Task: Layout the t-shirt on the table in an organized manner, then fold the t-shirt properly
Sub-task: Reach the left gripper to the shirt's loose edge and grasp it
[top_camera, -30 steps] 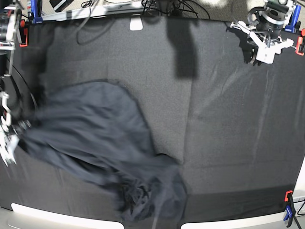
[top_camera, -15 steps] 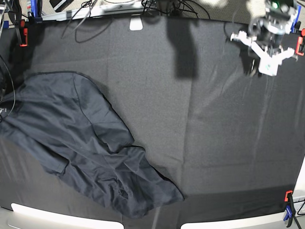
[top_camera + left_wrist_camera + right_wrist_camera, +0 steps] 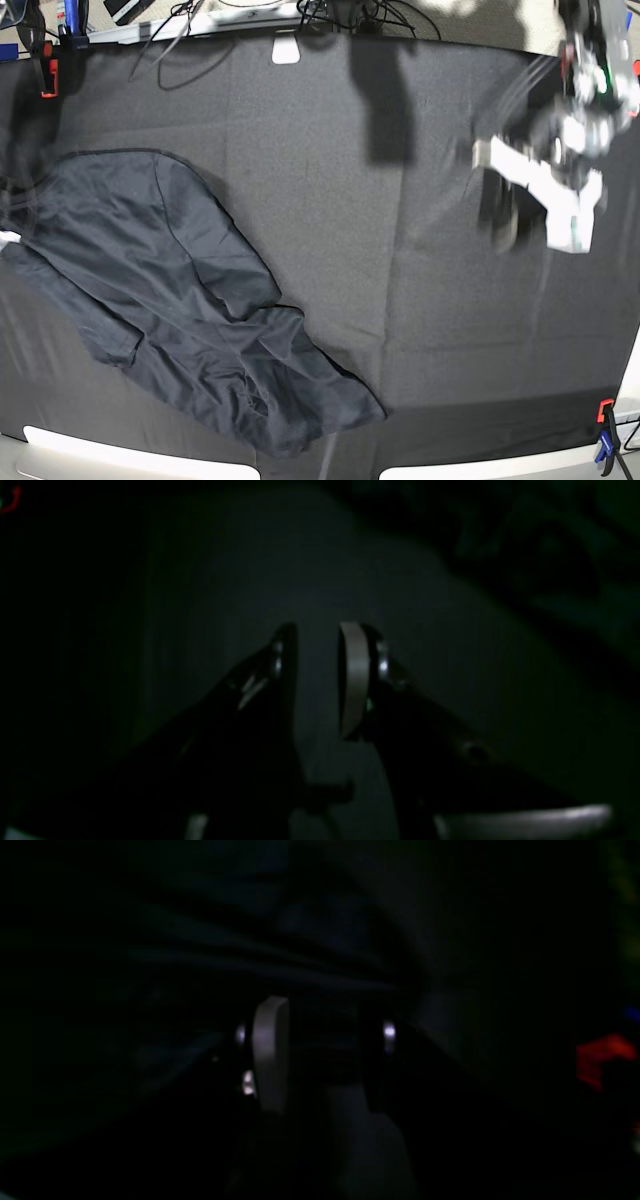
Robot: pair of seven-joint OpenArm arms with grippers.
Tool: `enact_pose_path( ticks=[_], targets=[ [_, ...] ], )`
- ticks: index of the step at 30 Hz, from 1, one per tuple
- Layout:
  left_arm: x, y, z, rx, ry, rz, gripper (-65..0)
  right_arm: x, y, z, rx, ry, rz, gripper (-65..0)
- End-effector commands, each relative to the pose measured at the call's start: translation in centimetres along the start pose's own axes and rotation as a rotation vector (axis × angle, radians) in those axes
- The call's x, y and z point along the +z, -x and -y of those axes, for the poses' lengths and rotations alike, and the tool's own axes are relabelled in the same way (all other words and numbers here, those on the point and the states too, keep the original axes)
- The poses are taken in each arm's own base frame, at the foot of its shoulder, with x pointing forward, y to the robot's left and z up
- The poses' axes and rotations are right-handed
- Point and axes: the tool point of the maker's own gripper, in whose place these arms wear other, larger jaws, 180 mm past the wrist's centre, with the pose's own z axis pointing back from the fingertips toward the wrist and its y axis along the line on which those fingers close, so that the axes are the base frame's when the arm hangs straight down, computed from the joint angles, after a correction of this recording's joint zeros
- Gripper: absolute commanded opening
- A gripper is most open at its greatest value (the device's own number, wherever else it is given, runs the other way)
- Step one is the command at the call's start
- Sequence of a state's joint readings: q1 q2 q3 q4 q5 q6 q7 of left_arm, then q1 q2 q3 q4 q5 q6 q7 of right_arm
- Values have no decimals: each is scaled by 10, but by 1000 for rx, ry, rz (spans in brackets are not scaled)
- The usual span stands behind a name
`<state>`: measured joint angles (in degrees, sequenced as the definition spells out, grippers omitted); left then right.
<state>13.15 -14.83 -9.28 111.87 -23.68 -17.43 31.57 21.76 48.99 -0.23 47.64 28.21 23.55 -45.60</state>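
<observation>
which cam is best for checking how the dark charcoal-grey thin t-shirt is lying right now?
Base view. It shows most of the dark charcoal-grey thin t-shirt, crumpled and unfolded, at one side of the black cloth table. The right wrist view shows only dim folds that may be the shirt; the left wrist view is too dark to tell.

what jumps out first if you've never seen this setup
The crumpled dark grey t-shirt catches the eye first, lying in wrinkled folds at the left and near edge of the black table, not yet spread flat. Next is the white left tool, blurred, over bare cloth at the upper right, far from the shirt. Both wrist views are nearly black; the left one shows a gap between its fingers.
</observation>
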Motion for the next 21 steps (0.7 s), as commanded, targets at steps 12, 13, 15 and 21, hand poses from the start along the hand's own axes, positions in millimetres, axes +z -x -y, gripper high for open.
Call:
enact_pose_path(
  ticks=[12, 13, 15, 21],
  targets=[
    [-159, 6, 76, 164, 204, -91, -520, 6, -35, -94, 110, -299, 104, -425],
    [-171, 5, 78, 180, 210, -108, -519, 6, -35, -99, 120, -310, 106, -425],
    [-193, 4, 87, 212, 223, -146, -518, 5, -34, -105, 136, -326, 107, -425],
    [-238, 2, 112, 338, 263, -239, -518, 4, -34, -111, 139, -338, 108, -425]
  ],
)
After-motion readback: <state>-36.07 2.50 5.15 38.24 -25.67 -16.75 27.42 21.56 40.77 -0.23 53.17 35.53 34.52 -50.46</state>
